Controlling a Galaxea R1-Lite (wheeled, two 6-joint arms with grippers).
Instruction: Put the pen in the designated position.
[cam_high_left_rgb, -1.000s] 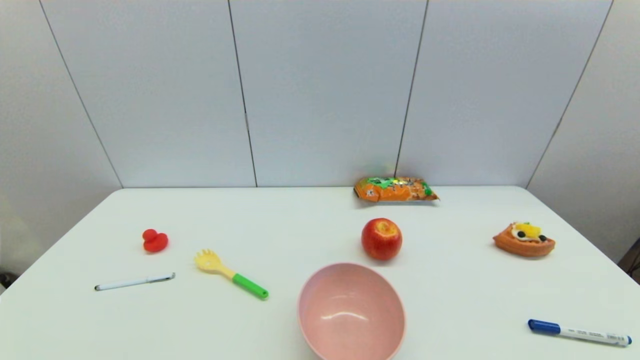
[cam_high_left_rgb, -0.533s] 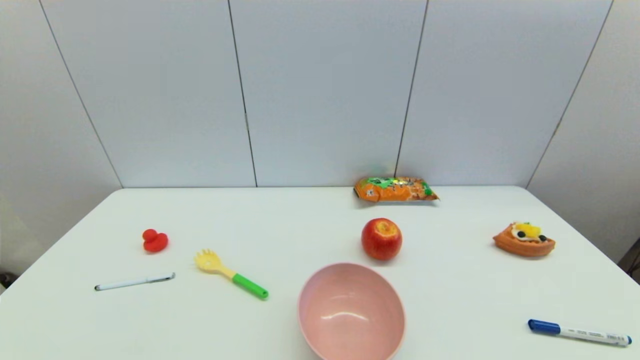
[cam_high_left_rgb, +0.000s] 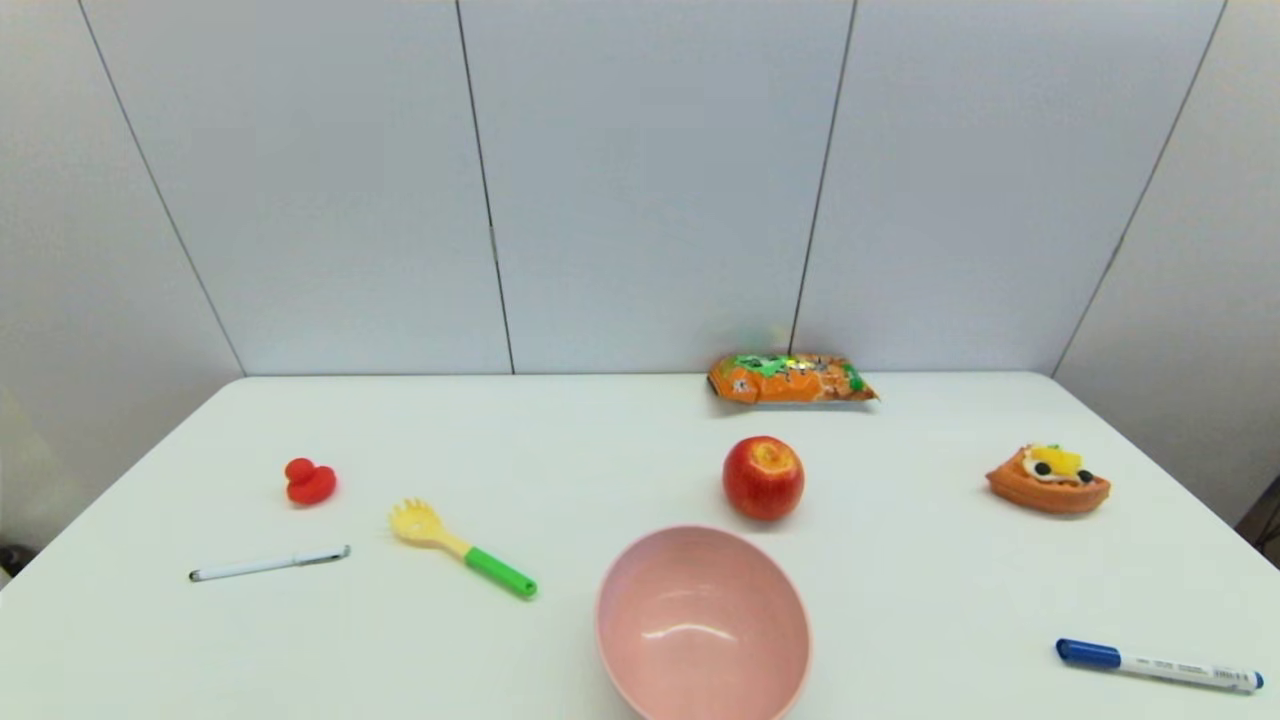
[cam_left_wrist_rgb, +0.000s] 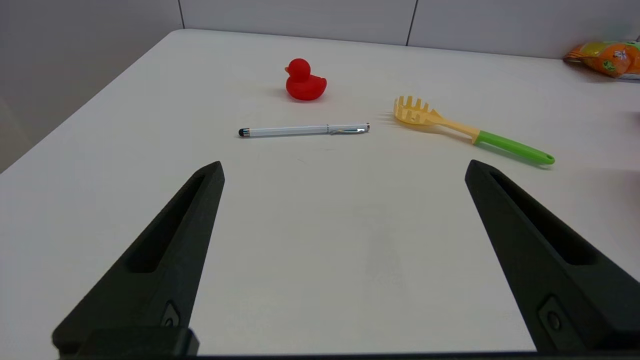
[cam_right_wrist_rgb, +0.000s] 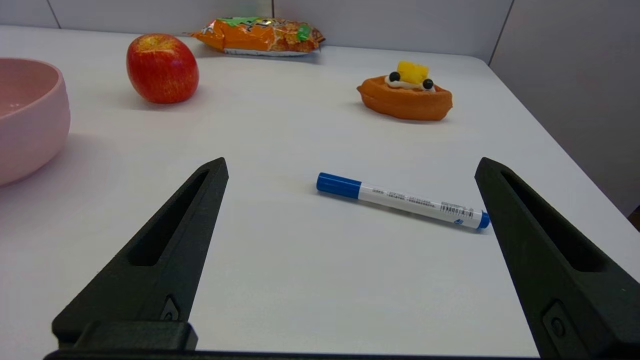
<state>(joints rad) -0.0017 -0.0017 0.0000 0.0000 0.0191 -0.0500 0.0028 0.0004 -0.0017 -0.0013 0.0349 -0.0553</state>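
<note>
Tool (cam_left_wrist_rgb: 342, 170) of left arm hovers wide apart short of pen (cam_left_wrist_rgb: 304, 130).

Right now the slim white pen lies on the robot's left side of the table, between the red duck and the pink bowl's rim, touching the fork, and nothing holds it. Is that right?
Not quite. The pen does not touch the fork; the left wrist view shows bare table between them. The rest holds: it lies on the left, nearer than the red duck, with the left end effector open and short of it.
</note>
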